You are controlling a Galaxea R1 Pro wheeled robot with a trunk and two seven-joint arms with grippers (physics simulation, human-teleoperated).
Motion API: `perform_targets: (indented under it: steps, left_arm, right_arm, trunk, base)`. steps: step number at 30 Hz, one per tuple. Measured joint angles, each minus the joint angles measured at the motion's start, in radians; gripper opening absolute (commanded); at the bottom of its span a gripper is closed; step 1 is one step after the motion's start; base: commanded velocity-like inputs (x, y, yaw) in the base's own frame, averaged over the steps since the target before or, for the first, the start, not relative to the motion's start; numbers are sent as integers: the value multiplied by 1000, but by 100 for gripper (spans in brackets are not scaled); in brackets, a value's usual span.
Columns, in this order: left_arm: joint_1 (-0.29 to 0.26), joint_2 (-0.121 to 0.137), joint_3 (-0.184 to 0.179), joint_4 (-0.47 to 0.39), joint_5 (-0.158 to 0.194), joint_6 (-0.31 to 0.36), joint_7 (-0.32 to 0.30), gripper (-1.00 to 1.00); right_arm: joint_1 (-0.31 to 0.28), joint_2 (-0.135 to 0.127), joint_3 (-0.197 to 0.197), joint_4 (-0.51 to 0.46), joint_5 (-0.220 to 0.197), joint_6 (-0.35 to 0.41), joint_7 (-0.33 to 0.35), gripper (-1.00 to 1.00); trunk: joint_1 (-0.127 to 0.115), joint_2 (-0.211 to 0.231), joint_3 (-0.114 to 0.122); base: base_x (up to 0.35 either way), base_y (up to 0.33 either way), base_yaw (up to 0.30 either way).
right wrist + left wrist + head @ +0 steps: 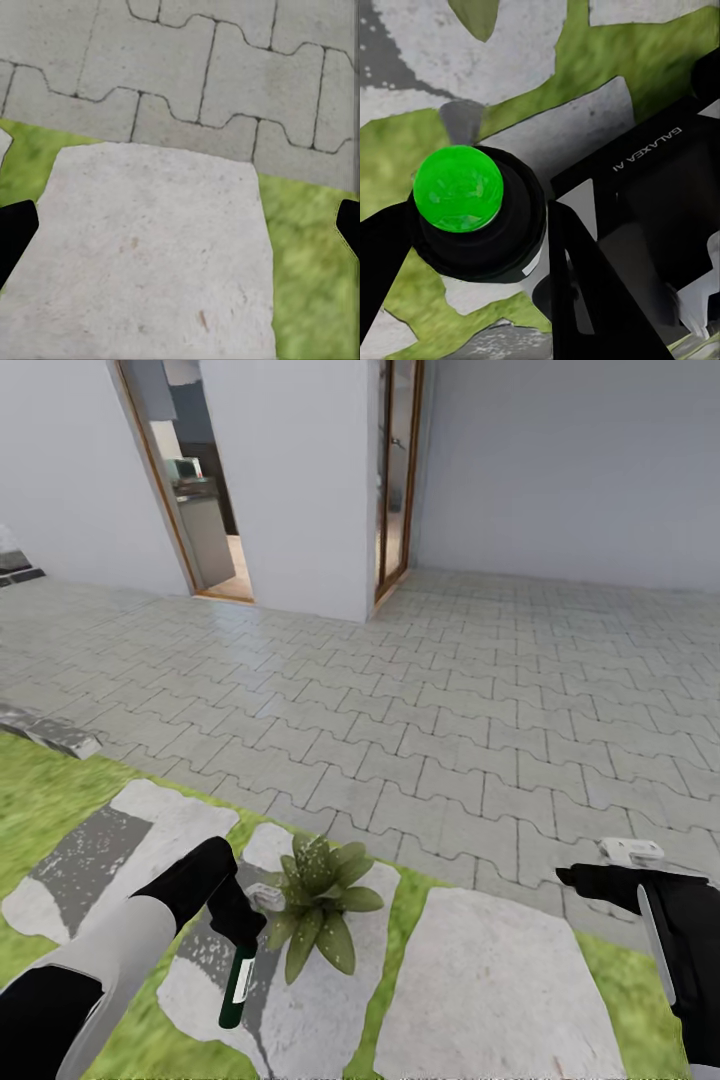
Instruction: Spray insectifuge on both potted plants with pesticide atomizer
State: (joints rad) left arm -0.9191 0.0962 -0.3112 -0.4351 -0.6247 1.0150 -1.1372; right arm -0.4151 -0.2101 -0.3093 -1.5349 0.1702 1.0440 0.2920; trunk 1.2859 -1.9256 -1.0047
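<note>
A: Where's the pesticide atomizer [237, 985]?
B: Gripped in the left hand [240, 932], just beside the potted plant [318, 900]; right hand [180, 225] spread, empty.
A: Risk?
B: Misaimed, spray probably hits the stepping stone [500, 990].

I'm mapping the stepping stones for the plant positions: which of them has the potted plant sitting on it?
The middle stepping stone, between the two arms: the potted plant sits on it beside the atomizer held in the left gripper.
</note>
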Motion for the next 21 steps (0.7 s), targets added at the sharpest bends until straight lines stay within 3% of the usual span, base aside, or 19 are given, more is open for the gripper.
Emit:
perform_targets:
  steps: [7, 13, 21]
  left_arm:
    - [0, 1, 0, 0, 0, 0, 0, -100]
    - [1, 3, 2, -1, 0, -1, 0, -100]
    - [0, 3, 4, -1, 0, -1, 0, -100]
  right_arm:
    - [0, 0, 0, 0, 0, 0, 0, 100]
    - [0, 0, 2, 0, 0, 0, -1, 100]
    - [0, 0, 1, 1, 0, -1, -1, 100]
  trunk:
    - [0, 0, 0]
    - [0, 0, 0]
    - [0, 0, 0]
  base:
    - [-63, -103, 24]
    - [-8, -7, 189]
    - [0, 163, 143]
